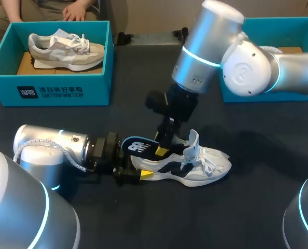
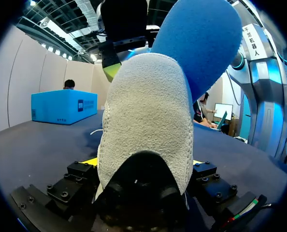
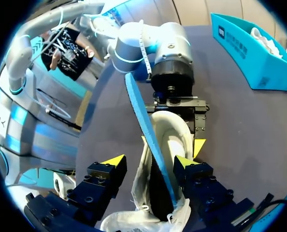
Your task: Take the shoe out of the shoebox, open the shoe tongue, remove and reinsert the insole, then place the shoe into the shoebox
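Observation:
A white shoe (image 1: 195,166) with dark stripes lies on its sole on the dark table, toe to the right and tongue pulled up. My left gripper (image 1: 138,174) is shut on its heel (image 2: 148,125), a yellow tip on each side. A blue insole (image 1: 138,147) sticks up and back out of the shoe's opening. In the right wrist view the insole (image 3: 143,121) stands edge-on, its front end tucked inside the shoe (image 3: 175,140). My right gripper (image 3: 149,162) hangs over the opening, open, its fingers apart on either side of the insole. From above, that right gripper (image 1: 164,148) sits just behind the tongue.
A teal shoebox (image 1: 50,85) at the back left holds a beige shoe (image 1: 66,49). A second teal box (image 1: 299,23) stands at the back right, partly hidden by my right arm. Bare table lies in front of the shoe.

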{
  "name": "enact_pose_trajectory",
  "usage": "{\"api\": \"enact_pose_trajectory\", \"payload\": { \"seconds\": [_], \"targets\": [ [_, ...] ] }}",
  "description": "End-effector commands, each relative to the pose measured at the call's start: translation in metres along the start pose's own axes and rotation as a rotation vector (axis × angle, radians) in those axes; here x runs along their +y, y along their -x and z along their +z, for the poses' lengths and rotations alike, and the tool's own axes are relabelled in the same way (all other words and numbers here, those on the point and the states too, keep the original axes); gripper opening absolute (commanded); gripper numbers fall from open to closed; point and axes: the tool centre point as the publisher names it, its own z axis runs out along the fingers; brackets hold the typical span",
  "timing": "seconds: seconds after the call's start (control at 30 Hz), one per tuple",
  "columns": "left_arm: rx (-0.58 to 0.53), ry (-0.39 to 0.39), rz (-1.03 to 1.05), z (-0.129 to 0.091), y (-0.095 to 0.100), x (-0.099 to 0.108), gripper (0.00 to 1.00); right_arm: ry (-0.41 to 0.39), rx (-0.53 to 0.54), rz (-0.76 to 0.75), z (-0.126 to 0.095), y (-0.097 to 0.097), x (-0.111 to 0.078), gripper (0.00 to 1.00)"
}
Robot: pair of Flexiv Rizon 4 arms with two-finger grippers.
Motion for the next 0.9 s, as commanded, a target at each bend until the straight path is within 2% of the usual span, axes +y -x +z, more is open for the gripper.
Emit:
{"api": "enact_pose_trajectory", "payload": {
  "seconds": [0.03, 0.3, 0.6, 0.7, 0.77, 0.9],
  "targets": [
    [-0.001, 0.000, 0.000, 0.001, 0.000, 0.000, 0.00, 0.021, -0.042, 0.001, 0.003, -0.005, -0.005, 0.63],
    [-0.001, 0.000, 0.000, 0.001, 0.000, 0.000, 0.00, 0.057, -0.054, -0.002, 0.009, -0.001, -0.003, 0.58],
    [-0.001, 0.000, 0.000, 0.001, 0.000, 0.000, 0.00, 0.071, -0.058, -0.011, 0.013, 0.001, 0.001, 0.62],
    [-0.001, 0.000, 0.000, 0.001, 0.000, 0.000, 0.00, 0.075, -0.062, -0.014, 0.015, 0.002, 0.002, 0.58],
    [-0.001, 0.000, 0.000, 0.001, 0.000, 0.000, 0.00, 0.077, -0.063, -0.016, 0.016, 0.002, 0.003, 0.50],
    [-0.001, 0.000, 0.000, 0.001, 0.000, 0.000, 0.00, 0.083, -0.058, -0.017, 0.019, 0.004, 0.003, 0.47]
  ]
}}
